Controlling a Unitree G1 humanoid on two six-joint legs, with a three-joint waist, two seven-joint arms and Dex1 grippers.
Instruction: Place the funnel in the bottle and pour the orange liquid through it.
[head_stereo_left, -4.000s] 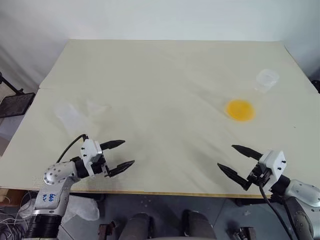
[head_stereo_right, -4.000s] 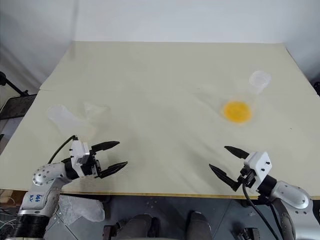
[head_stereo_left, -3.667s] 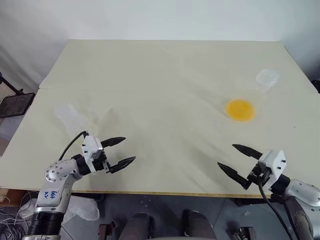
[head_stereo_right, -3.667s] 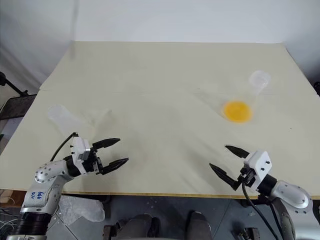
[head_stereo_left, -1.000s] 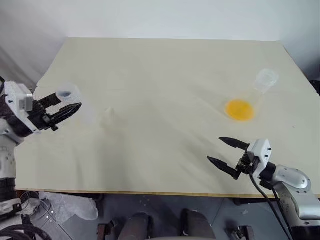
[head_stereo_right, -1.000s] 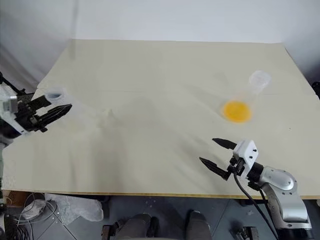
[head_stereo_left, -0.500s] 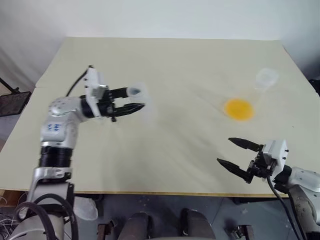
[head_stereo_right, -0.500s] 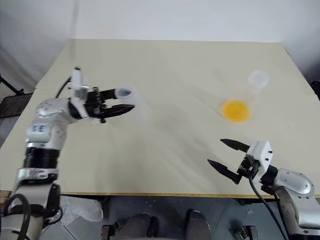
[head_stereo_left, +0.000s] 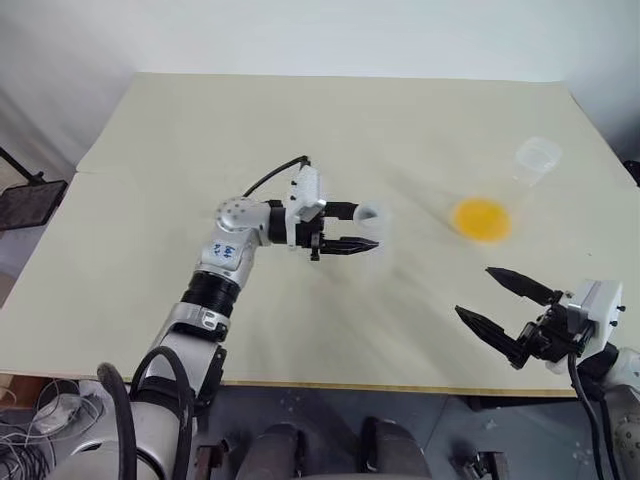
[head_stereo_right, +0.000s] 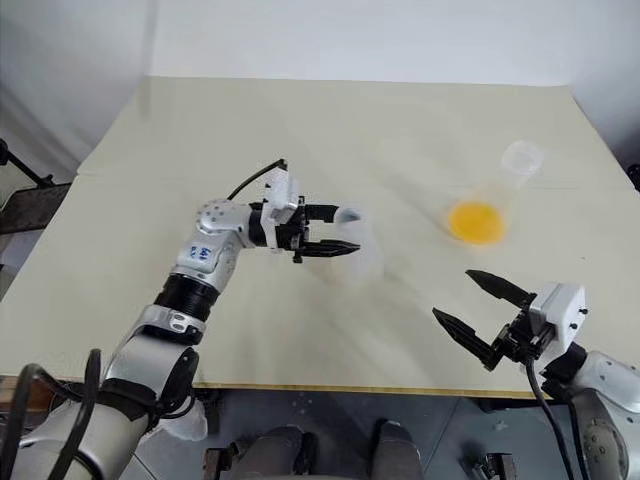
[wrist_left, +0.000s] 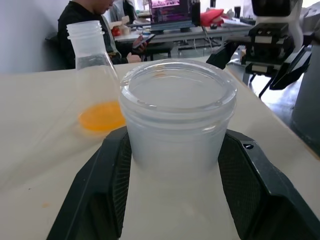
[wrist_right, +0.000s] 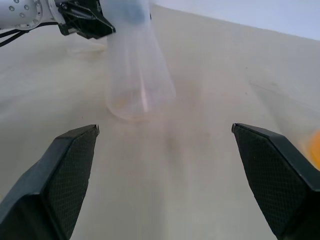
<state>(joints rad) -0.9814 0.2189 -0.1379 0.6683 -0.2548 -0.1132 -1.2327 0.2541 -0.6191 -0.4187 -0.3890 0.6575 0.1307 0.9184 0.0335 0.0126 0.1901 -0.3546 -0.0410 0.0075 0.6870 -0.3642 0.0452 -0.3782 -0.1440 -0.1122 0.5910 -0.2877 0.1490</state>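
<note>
Your cream-coloured table (head_stereo_left: 330, 120) takes up most of the left eye view, running from the upper edge down to the lower third of the frame. Your left arm reaches in from the lower left toward the centre, and your left gripper (head_stereo_left: 352, 228) has its two black fingers (wrist_left: 107, 185) pinching the neck of the bottle (head_stereo_left: 372, 222), a clear, upright vessel sitting just right of the frame's centre. In the left wrist view the bottle's round open mouth (wrist_left: 178, 90) rises between those fingers. In the right wrist view its wider base (wrist_right: 135, 102) is close over the table; you cannot tell whether it touches. At the lower right of the left eye view, your right gripper (head_stereo_left: 500, 305) hovers near the table's front edge with its fingers spread wide and nothing between them. Right of centre, well apart from the bottle, the orange liquid (head_stereo_left: 481, 219) lies as a round pool in the bottom of a clear conical flask (head_stereo_left: 533, 160). A person (wrist_left: 85, 22) sits at a desk in the left wrist view's background.
</note>
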